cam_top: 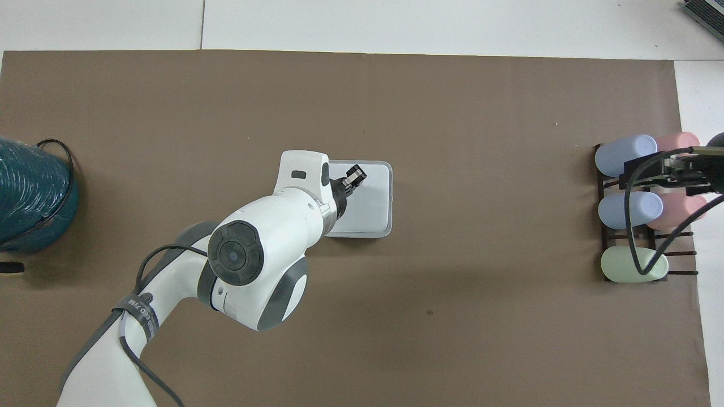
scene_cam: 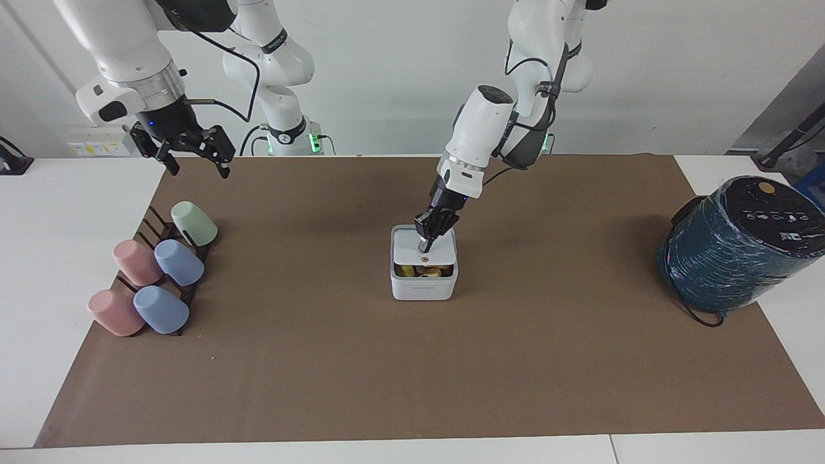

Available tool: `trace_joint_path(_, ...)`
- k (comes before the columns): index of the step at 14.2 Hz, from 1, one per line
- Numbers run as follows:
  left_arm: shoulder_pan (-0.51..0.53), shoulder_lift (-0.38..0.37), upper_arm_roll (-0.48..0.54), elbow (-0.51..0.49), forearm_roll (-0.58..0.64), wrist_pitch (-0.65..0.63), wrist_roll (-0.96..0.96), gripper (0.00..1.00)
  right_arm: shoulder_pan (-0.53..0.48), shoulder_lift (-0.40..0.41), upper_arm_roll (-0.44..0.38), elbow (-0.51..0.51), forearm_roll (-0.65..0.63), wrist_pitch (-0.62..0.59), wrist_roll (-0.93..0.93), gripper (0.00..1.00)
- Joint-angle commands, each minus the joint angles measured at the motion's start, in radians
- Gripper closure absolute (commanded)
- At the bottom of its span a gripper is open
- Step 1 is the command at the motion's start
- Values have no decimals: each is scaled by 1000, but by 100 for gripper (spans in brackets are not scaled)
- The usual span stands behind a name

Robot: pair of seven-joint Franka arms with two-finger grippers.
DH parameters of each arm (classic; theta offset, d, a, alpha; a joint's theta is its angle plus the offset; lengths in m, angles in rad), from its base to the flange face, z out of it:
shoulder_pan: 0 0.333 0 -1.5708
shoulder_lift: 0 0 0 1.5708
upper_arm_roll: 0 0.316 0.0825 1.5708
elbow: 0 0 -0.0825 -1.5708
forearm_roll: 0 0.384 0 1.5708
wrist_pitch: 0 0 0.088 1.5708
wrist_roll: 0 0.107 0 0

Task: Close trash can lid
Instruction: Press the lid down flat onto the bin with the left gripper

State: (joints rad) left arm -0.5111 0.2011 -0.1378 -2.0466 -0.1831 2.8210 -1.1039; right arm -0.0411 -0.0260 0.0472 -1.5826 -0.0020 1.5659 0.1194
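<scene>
Little here can be read. A black band [cam_top: 137,316] round the left arm's lower link carries white lettering, but the characters cannot be made out. The dark round top of the teal cylindrical appliance [scene_cam: 741,245] bears a row of small white symbols and a gold disc, none of them legible, and the front wall of the trash can [scene_cam: 424,290] has a faint grey mark that is too small to read.

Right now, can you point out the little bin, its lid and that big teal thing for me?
trash can [scene_cam: 423,290]: facing view, on its white wall that faces the camera.
lid [cam_top: 372,203]: overhead view, on the bare white top.
teal appliance [scene_cam: 728,264]: facing view, on its wrapped side wall.
</scene>
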Motion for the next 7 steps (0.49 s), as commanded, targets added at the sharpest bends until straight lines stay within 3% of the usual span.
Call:
trace_joint_path(1, 19, 43, -3, 26, -18, 28, 7, 97, -2, -23, 0, -24, -1, -6, -27, 0)
trace_joint_path(7, 2, 116, -3, 25, -16, 66, 10, 97, -2, -23, 0, -24, -1, -6, -27, 0)
